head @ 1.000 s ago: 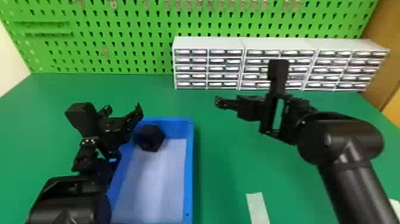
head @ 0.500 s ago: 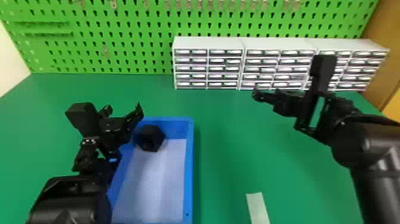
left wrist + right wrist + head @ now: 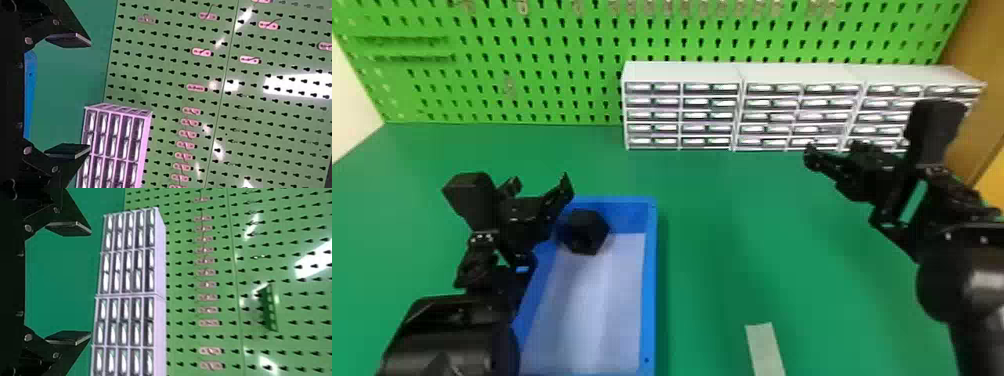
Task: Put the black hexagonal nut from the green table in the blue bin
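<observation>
Since the earlier frame the right arm (image 3: 949,280) has swung farther out to the right of the blue bin (image 3: 651,280), while the left arm (image 3: 452,330) has kept its place at the bin's left side. The green desk (image 3: 722,225) carries the bin, with the nut (image 3: 586,231) already inside, at its far left corner.

The placing looks done, so what remains is probably a clean retreat. The left jaws stand near the bin's far left corner, high above the nut; their fingers (image 3: 70,40) are spread with nothing between them. I would keep them spread and, as they are already well above the rim, draw away to the left; a sideways sweep at this height would clear the wall and the nut. The right jaws, well to the right of the bin and beyond its far edge, are also released and empty; that arm needs only to stay away from the bin.

The nut is black and chunky, with flat faces meeting at blunt corners, dark against the bin's pale bottom. It sits close by the far wall; whether it touches I cannot tell, and no hole can be made out.
</observation>
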